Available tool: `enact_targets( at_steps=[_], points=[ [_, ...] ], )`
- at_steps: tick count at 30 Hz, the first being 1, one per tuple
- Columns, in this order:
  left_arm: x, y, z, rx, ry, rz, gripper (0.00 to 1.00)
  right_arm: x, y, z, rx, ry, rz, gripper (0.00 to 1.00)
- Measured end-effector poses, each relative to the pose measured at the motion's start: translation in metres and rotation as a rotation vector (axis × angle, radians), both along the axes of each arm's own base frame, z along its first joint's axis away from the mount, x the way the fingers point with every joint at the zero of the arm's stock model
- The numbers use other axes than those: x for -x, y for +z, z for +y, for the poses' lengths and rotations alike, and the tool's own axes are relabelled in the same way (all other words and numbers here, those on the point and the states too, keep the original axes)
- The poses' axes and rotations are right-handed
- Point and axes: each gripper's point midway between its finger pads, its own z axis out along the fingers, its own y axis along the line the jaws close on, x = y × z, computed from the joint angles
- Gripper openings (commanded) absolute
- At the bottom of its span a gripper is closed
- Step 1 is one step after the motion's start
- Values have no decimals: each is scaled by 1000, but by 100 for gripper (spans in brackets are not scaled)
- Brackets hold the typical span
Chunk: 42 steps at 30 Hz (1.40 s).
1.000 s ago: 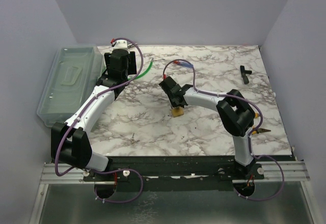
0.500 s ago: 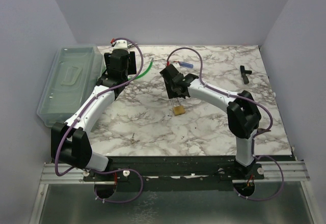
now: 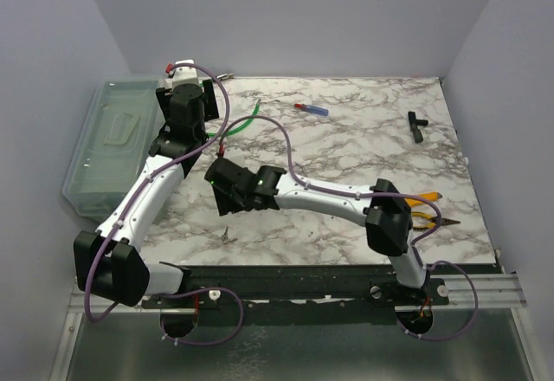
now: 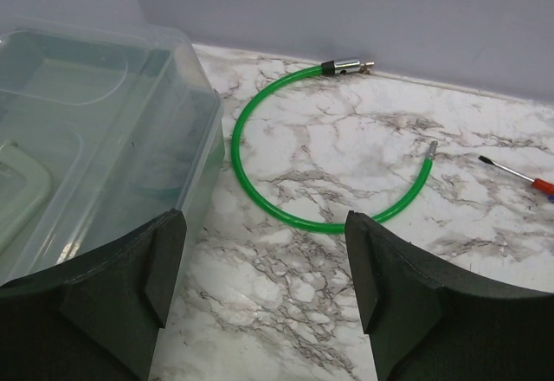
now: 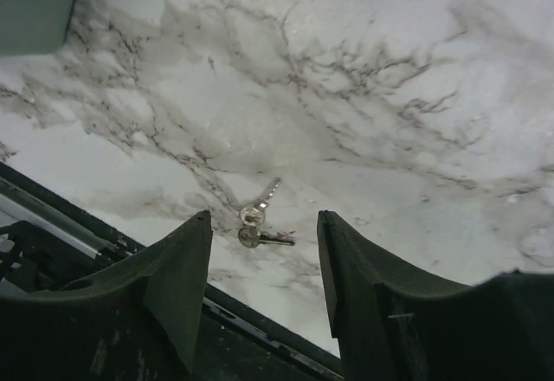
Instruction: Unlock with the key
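Right fingers [image 5: 177,277] standing spread, hovering over keys [image 5: 257,225] near bench [image 5: 389,95] front edge (likely lining up pickup). Left fingers [image 4: 121,286] gaping empty, hanging clear beside plastic box [image 4: 86,138].

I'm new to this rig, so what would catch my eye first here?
The right gripper hangs open over a small bunch of keys near the table's front edge. At the back left, a bright green cable loops beside a clear plastic box, ahead of the open left gripper.
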Motion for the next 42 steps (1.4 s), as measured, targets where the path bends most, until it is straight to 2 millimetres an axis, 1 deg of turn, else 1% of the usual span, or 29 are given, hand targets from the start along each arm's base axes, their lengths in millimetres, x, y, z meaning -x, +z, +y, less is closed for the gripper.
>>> enact_targets(
  at_steps=[2, 3, 7, 9, 13, 16, 21, 23, 29, 33, 38, 40, 42],
  points=[
    [0, 0, 0, 1, 0, -3, 80, 16, -16, 16, 16, 19, 29, 55],
    [0, -1, 0, 0, 0, 0, 80, 22, -22, 20, 25, 26, 39, 54],
    [0, -5, 1, -2, 3, 6, 80, 42, -49, 25, 69, 32, 94, 51],
    [0, -5, 1, -2, 4, 6, 80, 50, -54, 25, 78, 32, 118, 49],
    [0, -5, 3, -2, 8, 4, 80, 61, -57, 29, 69, 39, 151, 47],
    [0, -5, 4, -2, 9, 4, 80, 65, -64, 30, 76, 43, 166, 46],
    [0, -5, 4, -1, 9, 4, 80, 71, -88, 29, 118, 44, 192, 45],
    [0, -5, 4, -1, 9, 4, 80, 72, -95, 28, 131, 44, 197, 45],
    [0, -5, 4, -1, 8, 4, 80, 73, -107, 28, 149, 45, 208, 43],
    [0, -5, 4, -1, 8, 4, 79, 73, -108, 29, 146, 46, 209, 39],
    [0, -5, 4, -1, 8, 3, 79, 73, -110, 32, 140, 48, 207, 28],
    [0, -5, 4, 0, 8, 3, 78, 72, -110, 32, 139, 48, 207, 21],
    [0, -5, 4, 0, 7, 3, 77, 72, -110, 33, 138, 48, 206, 11]
  ],
)
